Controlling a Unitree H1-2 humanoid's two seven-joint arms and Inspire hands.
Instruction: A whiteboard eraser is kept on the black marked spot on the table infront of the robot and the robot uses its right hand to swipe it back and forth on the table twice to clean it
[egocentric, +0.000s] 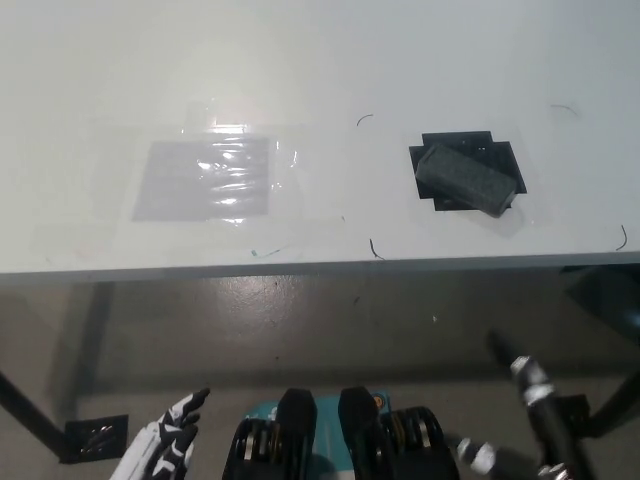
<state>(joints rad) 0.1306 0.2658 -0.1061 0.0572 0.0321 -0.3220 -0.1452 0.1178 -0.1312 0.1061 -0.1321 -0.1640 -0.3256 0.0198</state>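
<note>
1. Nearest, lower left: white left hand (165, 440) rests in front of the table edge, fingers apart, holding nothing.
2. Lower right: black right hand (530, 400) also is in front of the table edge, held higher than the table top; can't tell if fingers are spread or closed.
3. White table (320, 60) fills the upper pic.
4. On it, left of centre: clear shiny plastic sheet (210, 178), lying flat.
5. Right side: grey whiteboard eraser (468, 179) lies tilted on the black marked spot (505, 155), well apart from both hands.

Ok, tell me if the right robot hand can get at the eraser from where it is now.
Probably yes. The eraser lies uncovered on its black mark near the table's front right, with nothing around it. The right robot hand is held above table height, in front of the table edge, so it must move forward and down.
</note>
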